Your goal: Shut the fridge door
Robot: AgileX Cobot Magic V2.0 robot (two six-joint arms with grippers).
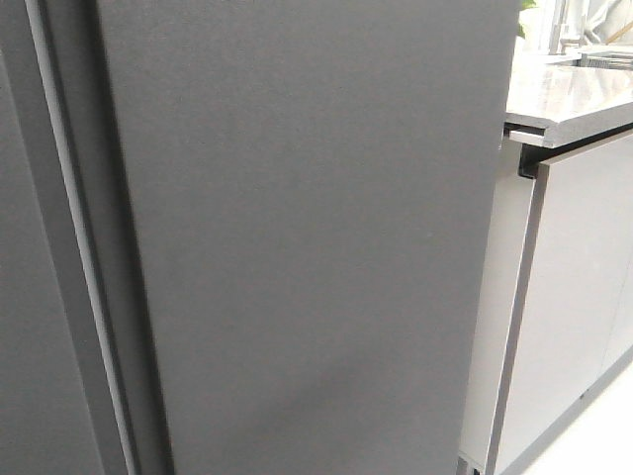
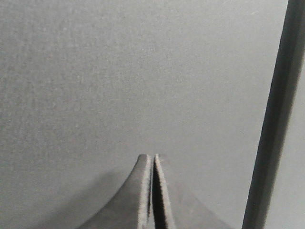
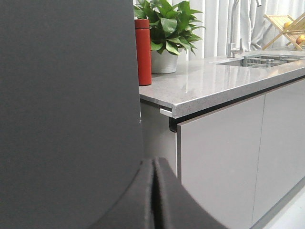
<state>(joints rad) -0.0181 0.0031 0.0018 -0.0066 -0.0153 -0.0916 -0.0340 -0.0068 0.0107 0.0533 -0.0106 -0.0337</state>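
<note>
The fridge door (image 1: 307, 237) fills most of the front view, a flat matte dark-grey panel running from the top edge to the bottom, with its right edge slanting down from the upper right toward the lower centre. At the left of that frame a narrow vertical seam with a paler strip (image 1: 79, 247) separates it from a second dark-grey panel (image 1: 30, 297).

In the left wrist view the same matte grey surface takes up nearly the whole frame, with a dark vertical gap (image 2: 274, 119) at the right. The left gripper (image 2: 152, 164) rises from the bottom centre, its jaws pressed together, tips close against the panel and casting a soft shadow at lower left.

In the right wrist view the door covers the left half; the right gripper (image 3: 155, 167) sits at the bottom centre, jaws together, by the door's edge.

To the right stands a speckled grey countertop (image 3: 214, 81) over pale glossy cabinet doors (image 3: 219, 157). On it, at upper centre, are a red bottle (image 3: 143, 52) and a potted green plant (image 3: 167, 28); farther right a sink (image 3: 262, 59) with a tap (image 3: 233, 28), a wooden rack (image 3: 286, 28), and white curtains (image 3: 214, 24) behind.
</note>
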